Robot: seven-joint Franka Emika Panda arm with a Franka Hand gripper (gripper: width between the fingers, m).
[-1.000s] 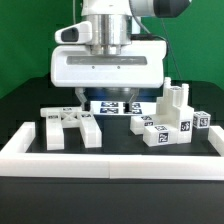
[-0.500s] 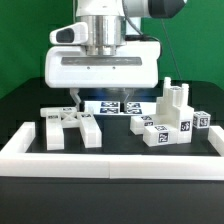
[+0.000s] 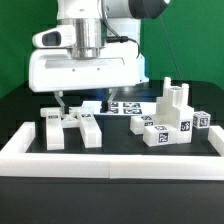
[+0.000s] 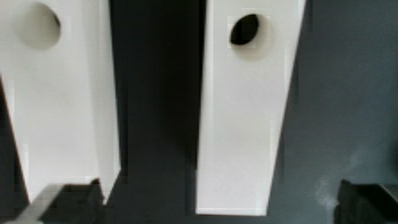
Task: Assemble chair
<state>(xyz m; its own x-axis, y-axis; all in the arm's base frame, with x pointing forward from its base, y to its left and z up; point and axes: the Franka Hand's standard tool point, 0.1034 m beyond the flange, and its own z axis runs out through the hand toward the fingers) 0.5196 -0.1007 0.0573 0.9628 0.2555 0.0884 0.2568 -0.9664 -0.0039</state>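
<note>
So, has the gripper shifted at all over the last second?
Yes. The gripper has moved toward the exterior view's left: earlier it hung above the marker board, and now it hangs above the X-braced frame instead.

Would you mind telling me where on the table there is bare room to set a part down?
Bare black table lies between the X-braced frame and the tagged parts, before the marker board. Both clusters are crowded; the open pincer hangs near the frame.
</note>
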